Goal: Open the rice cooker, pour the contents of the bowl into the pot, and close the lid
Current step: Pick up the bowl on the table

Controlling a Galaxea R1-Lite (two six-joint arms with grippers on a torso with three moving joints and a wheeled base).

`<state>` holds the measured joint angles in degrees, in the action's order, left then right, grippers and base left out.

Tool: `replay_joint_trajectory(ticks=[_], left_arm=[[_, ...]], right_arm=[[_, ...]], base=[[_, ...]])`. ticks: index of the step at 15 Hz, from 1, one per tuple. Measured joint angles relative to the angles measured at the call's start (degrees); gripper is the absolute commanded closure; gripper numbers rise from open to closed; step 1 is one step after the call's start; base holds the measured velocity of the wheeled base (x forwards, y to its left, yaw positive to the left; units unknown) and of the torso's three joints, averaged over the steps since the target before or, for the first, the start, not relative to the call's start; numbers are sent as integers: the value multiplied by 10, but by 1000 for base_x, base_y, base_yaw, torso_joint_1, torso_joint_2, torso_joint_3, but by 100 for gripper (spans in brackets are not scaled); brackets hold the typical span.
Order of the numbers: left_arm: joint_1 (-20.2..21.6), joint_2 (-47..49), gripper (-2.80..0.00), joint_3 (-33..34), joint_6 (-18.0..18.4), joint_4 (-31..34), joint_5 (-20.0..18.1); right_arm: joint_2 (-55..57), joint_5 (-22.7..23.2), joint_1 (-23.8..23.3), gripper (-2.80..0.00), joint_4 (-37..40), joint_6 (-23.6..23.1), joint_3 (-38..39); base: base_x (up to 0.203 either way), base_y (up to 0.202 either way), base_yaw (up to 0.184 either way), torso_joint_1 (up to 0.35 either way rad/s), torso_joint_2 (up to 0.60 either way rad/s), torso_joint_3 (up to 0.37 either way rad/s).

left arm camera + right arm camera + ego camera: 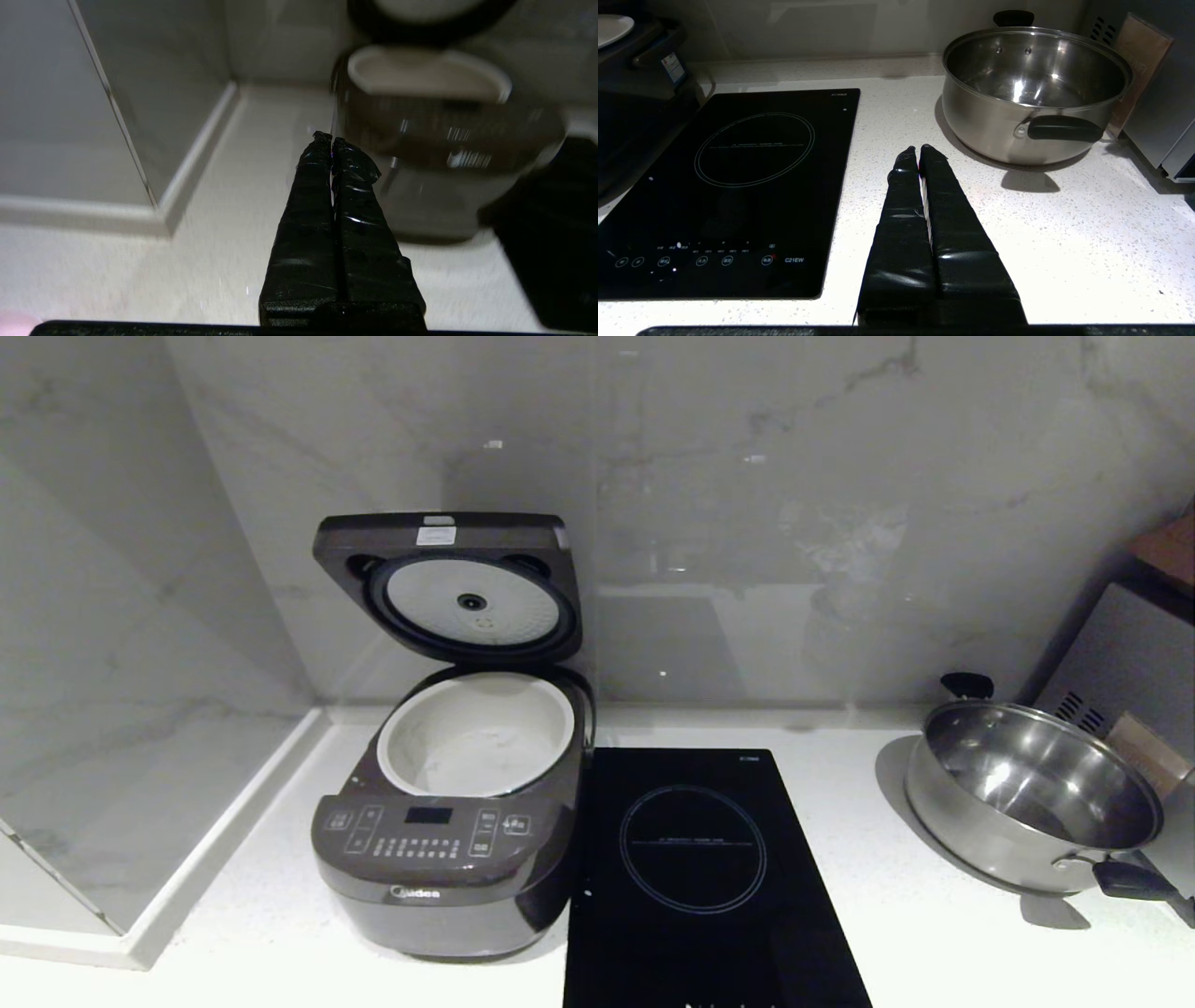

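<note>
The dark rice cooker [439, 887] stands on the white counter with its lid [448, 588] hinged upright, the round silver-white inner plate facing me. The white pot [476, 737] sits inside it and looks bare. In the left wrist view my left gripper [331, 139] is shut and holds nothing; it hovers over the counter in front of the rice cooker [444, 186], off its left corner. My right gripper [918, 149] is shut and empty, low over the counter between hob and pan. Neither arm shows in the head view. The bowl is out of view but for what looks like its pink edge, in the bottom left corner of the left wrist view.
A black induction hob [700, 877] lies right beside the cooker. A steel pan [1027, 793] with black handles stands at the far right, next to a grey appliance [1130, 663]. A marble side wall [140, 709] with a raised ledge closes in the left.
</note>
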<state>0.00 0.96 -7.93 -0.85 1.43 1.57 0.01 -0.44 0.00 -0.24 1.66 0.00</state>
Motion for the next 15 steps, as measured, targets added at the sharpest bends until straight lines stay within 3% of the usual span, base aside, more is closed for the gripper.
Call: replay_joint_trajectory(ticks=[3, 6, 9, 12, 15], left_arm=[[-2, 86, 0, -131, -1, 41, 39], [-2, 225, 0, -250, -16, 195, 135], [20, 363, 0, -309, -58, 358, 183], [108, 473, 0, -337, -61, 393, 174], [253, 535, 0, -352, 16, 370, 93]], right_arm=[[0, 0, 0, 0, 0, 0, 0], [0, 0, 0, 0, 0, 0, 0], [0, 0, 0, 0, 0, 0, 0], [0, 0, 0, 0, 0, 0, 0], [0, 0, 0, 0, 0, 0, 0]], base=[[0, 0, 0, 0, 0, 0], [0, 0, 0, 0, 0, 0], [0, 0, 0, 0, 0, 0], [0, 0, 0, 0, 0, 0], [0, 0, 0, 0, 0, 0]])
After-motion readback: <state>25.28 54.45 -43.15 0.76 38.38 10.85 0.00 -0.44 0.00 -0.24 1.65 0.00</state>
